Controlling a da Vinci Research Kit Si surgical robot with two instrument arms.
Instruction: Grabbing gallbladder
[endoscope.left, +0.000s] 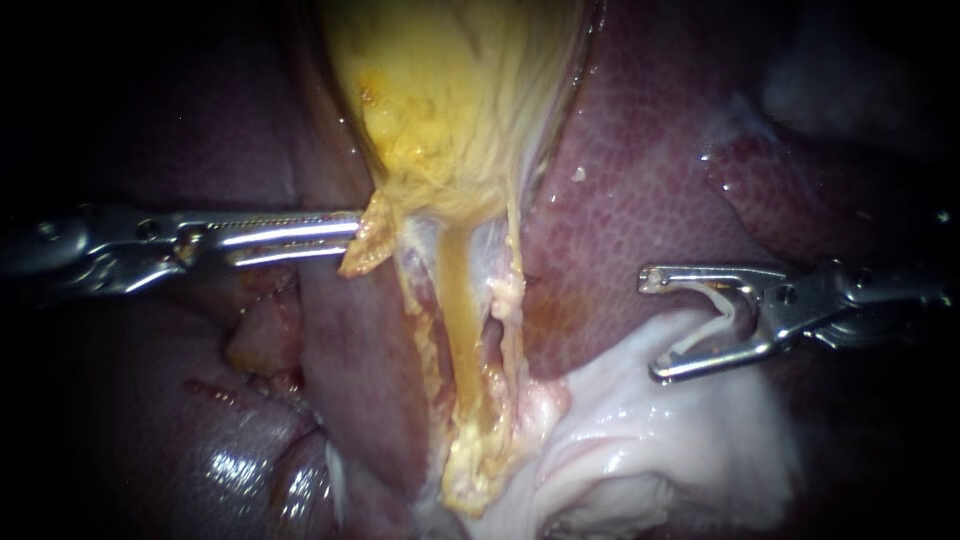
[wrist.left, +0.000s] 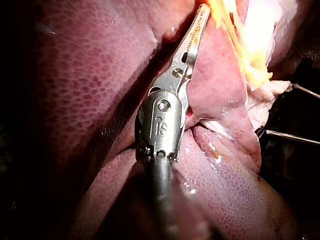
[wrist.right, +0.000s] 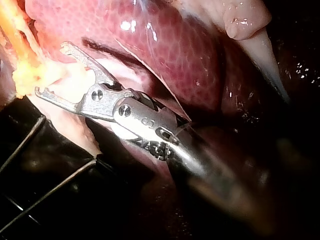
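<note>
Gallbladder (endoscope.left: 450, 100), yellow, limp and wet, lies just ahead of my left instrument (endoscope.left: 352, 238), whose jaws stand narrow and seem pinched on the ragged fringe at the sac's tapering end. It looks soft, slippery and easily torn, so a deeper bite on thicker wall should hold better. Well beyond it, my right instrument (endoscope.left: 655, 325) gapes wide over pale tissue (endoscope.left: 690, 450), holding nothing.

Gallbladder (endoscope.left: 450, 100) lay yellow between red liver (endoscope.left: 640, 180) lobes.
A streaky, fibrous sac, it was wide above and tapered down to a ragged, narrow stalk; a flap at its lower edge seemed pinched by the left instrument (endoscope.left: 355, 235).
</note>
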